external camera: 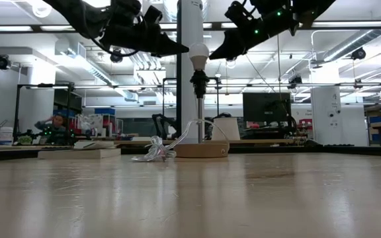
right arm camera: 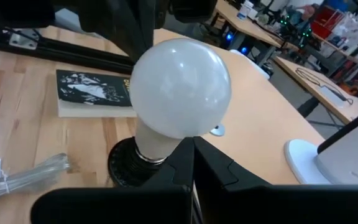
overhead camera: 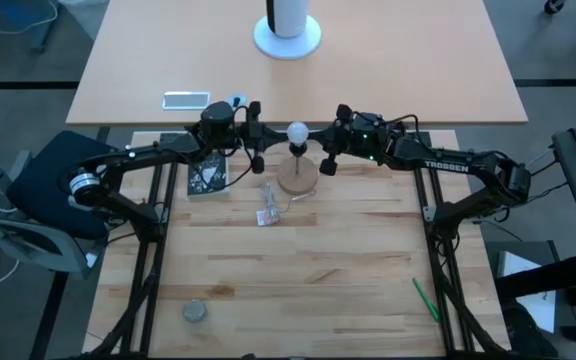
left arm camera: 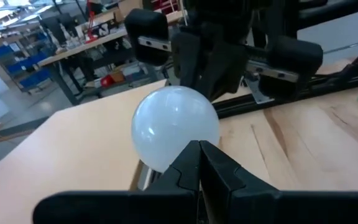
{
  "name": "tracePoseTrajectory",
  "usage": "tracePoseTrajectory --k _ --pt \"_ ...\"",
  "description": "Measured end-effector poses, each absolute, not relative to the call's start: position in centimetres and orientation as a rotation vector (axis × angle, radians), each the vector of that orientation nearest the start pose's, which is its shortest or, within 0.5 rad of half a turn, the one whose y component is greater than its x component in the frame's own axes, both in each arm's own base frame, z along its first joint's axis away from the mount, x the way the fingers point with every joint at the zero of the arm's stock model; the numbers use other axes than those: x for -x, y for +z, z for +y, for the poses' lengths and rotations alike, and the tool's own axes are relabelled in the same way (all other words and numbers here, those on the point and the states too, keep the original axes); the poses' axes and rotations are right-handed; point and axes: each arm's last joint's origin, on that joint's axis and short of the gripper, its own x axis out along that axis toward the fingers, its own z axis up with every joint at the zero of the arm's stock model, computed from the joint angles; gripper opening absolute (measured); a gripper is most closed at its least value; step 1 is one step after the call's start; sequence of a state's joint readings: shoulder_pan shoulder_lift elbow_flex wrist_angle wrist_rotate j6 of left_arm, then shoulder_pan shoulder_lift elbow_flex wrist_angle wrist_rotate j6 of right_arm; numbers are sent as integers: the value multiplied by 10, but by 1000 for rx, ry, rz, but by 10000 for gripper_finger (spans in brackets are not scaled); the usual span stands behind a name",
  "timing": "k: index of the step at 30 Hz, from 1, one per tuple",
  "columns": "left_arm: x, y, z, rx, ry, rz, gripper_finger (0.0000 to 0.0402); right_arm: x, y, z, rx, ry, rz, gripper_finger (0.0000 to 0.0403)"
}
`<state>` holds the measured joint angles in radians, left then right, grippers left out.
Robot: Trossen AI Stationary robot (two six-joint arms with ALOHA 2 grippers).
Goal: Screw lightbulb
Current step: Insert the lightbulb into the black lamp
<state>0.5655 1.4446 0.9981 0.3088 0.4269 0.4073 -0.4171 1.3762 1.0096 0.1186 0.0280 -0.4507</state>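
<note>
The white lightbulb [overhead camera: 298, 131] stands upright with its base in a black socket [external camera: 198, 79]. The socket sits on a thin stem rising from a round wooden disc [overhead camera: 298, 178] at the table's far middle. My left gripper [external camera: 185, 51] comes level from the table's left, shut, its tip at the globe. My right gripper [external camera: 212, 57] comes from the right, slightly tipped down, also shut, its tip at the globe's other side. In each wrist view the lightbulb [left arm camera: 174, 124] [right arm camera: 180, 87] fills the middle, just beyond the shut fingers. My left gripper lays its shut fingertips [left arm camera: 199, 152] against the globe's lower left side [left arm camera: 182, 140], coming about level from the table's left. Nothing is between the fingers. My right gripper lays its shut fingertips [right arm camera: 191, 149] against the globe's lower right side [right arm camera: 188, 127], slanting slightly down from the table's right. The bulb stays upright in the socket.
A bundled clear cord [overhead camera: 268, 212] lies just left of the disc, and a dark booklet [overhead camera: 208, 176] lies under the left arm. A green pen [overhead camera: 426, 300] and a small grey round piece [overhead camera: 195, 312] lie near the front. Beyond stand a phone [overhead camera: 186, 99] and a white stand [overhead camera: 288, 38].
</note>
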Motion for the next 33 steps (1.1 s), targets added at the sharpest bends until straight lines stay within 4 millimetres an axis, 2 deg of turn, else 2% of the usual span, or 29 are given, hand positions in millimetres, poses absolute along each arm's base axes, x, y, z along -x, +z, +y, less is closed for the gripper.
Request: tracePoseTrajectory --k 5,33 --pt "-285 297 169 -346 169 161 0 -286 307 -128 388 -380 342 0" --pt "-286 294 172 -336 252 193 0 -288 306 -121 378 -322 333 0"
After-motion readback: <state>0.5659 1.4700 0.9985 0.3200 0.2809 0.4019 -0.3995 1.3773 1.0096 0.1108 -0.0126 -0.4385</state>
